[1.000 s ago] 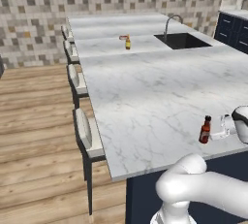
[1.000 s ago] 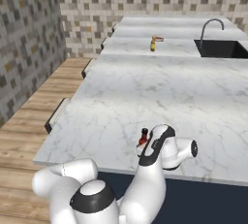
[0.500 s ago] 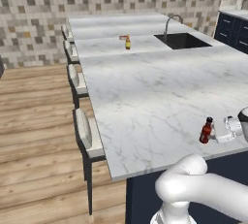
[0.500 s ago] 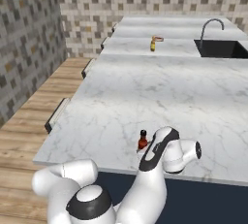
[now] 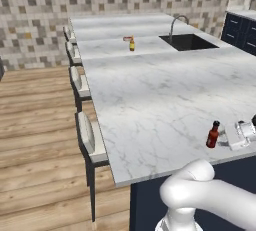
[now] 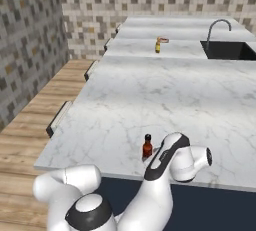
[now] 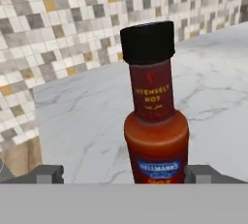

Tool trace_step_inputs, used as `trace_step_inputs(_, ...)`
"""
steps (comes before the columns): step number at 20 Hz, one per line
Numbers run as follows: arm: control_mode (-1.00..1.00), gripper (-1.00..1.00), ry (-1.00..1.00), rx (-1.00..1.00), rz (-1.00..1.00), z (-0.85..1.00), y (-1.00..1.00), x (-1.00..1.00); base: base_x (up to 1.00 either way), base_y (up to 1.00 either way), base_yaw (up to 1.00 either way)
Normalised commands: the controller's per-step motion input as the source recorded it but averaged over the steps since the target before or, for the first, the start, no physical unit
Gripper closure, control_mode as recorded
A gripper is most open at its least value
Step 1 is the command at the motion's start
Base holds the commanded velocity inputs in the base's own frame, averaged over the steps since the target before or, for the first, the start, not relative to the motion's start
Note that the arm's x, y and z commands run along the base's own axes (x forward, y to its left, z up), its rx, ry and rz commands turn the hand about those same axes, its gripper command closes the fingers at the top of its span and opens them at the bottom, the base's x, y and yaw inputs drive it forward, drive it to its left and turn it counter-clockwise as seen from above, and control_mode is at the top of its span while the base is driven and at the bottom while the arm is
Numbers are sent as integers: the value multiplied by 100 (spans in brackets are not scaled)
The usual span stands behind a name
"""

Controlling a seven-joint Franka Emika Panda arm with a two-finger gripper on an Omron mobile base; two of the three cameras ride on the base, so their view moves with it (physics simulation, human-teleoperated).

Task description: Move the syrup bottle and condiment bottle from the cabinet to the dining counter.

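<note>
The condiment bottle [image 5: 213,134] stood upright on the dining counter [image 5: 150,95], near its front edge, at the gripper's [image 7: 124,173] twelve o'clock. The jaws were spread wide, one to each side of the bottle, touching nothing. Judged light, rigid, glossy and probably slippery; bottom-heavy. Best grasped at mid-body, below the neck.

the white arm rises from the lower right of the left base view, its gripper [image 5: 231,137] at the right edge, level, jaws spread wide with fingertips [image 7: 48,173] apart, holding nothing.
</note>
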Motion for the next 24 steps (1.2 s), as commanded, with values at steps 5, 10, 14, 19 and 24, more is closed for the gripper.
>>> trace_step_inputs(5,-100,-100,0,4,-1,31,-35,-60,0,0,0)
trace_step_inputs(10,-100,-100,-3,6,-5,82,-2,-61,0,0,0)
trace_step_inputs(14,-100,-100,-4,2,-12,100,60,-37,0,0,0)
trace_step_inputs(19,-100,-100,-1,-3,-19,100,93,-10,0,0,0)
trace_step_inputs(24,-100,-100,18,-27,-28,77,100,6,0,0,0)
